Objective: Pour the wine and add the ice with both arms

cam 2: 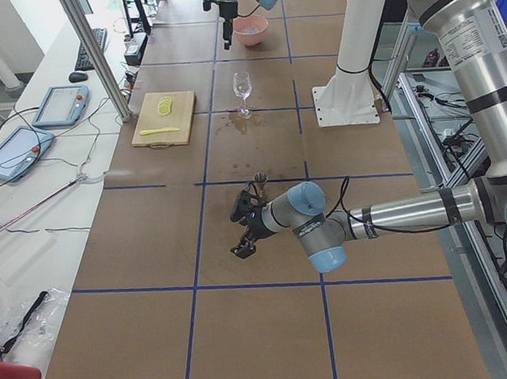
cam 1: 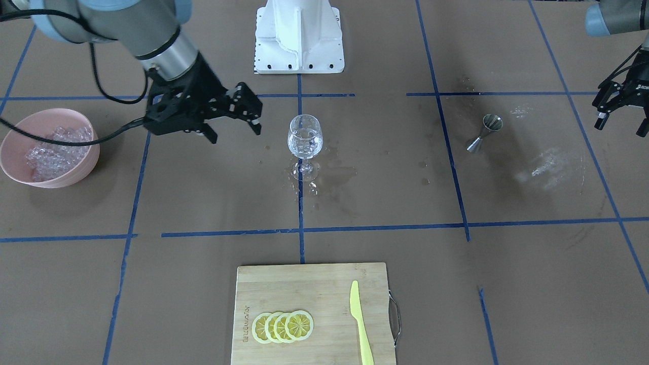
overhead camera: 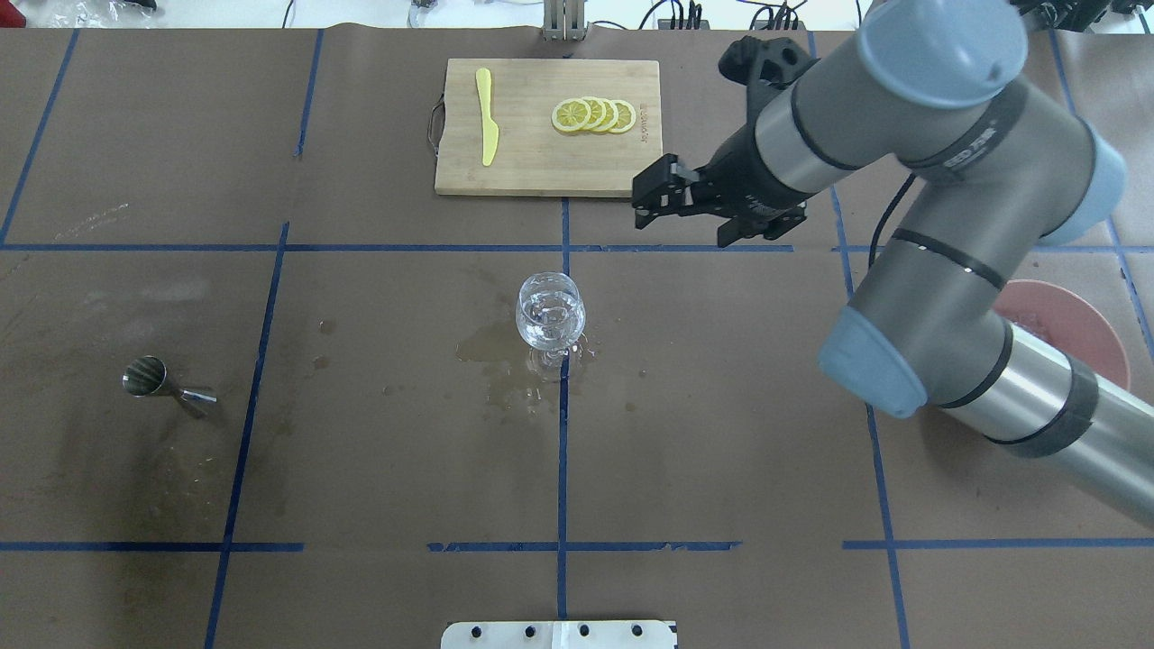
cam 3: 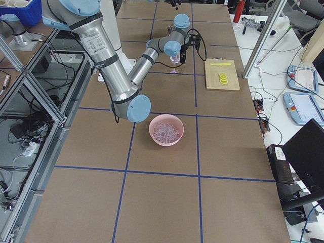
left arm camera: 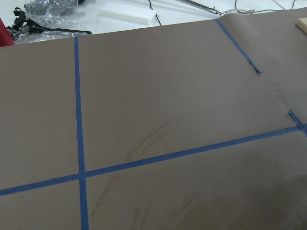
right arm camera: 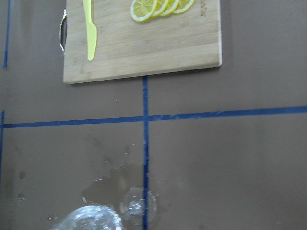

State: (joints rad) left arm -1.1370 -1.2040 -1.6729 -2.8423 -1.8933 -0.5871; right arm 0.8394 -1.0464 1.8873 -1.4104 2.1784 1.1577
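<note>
Glass (cam 1: 304,137) fragile, wet, likely slippery (spill (cam 1: 340,175) around it); grip stem (cam 1: 304,161). Right gripper (cam 1: 234,133) spread, empty; left gripper (cam 1: 621,126) likewise.

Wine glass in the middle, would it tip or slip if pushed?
Likely tips easily: the glass has a wide bowl on a thin stem. It may slide too, standing in a wet patch. Probably fragile.

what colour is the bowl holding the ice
Pale pink bowl, clearest in the exterior right view.
</note>
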